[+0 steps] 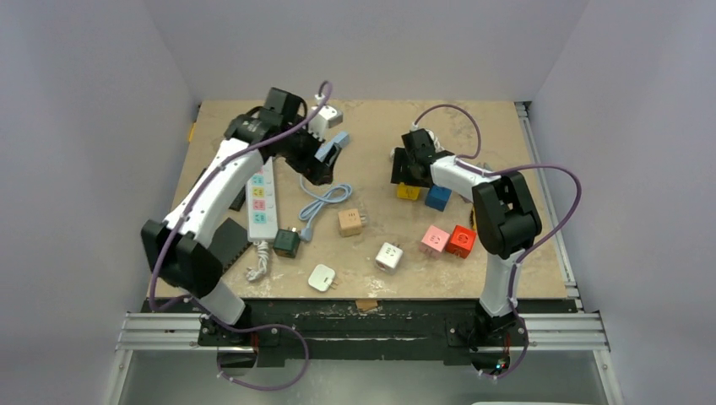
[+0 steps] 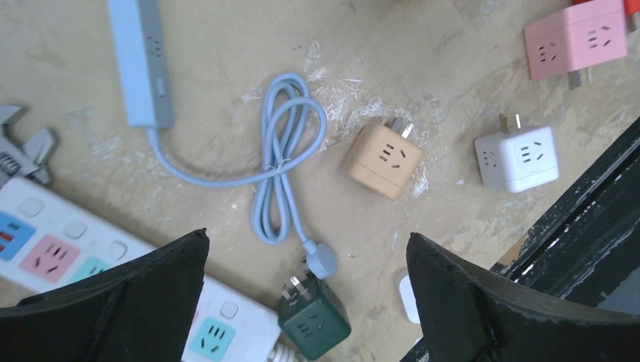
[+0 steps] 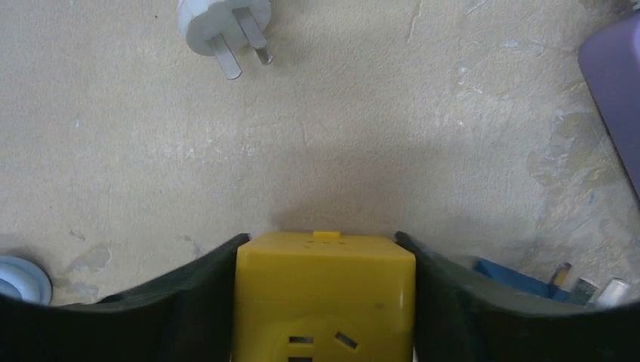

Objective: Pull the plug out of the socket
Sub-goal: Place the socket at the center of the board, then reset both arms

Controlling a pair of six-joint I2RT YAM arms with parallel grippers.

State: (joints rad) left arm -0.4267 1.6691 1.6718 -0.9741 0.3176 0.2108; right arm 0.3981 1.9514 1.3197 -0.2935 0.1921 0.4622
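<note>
Yellow cube socket [image 3: 324,302] between opening right fingers [image 3: 189,302]; blue cube adapter [image 1: 437,197] at its 3 o'clock | left fingers [image 2: 128,302] wide, empty | step: release | next: likely retreat; mated plug unseen

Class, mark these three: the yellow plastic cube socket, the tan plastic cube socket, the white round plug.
Yellow plastic cube socket [image 3: 324,302]: right wrist view, on its slotted face.
Tan plastic cube socket [image 2: 385,161]: left wrist view, on its top face.
White round plug [image 3: 219,19]: right wrist view, on its body.
</note>
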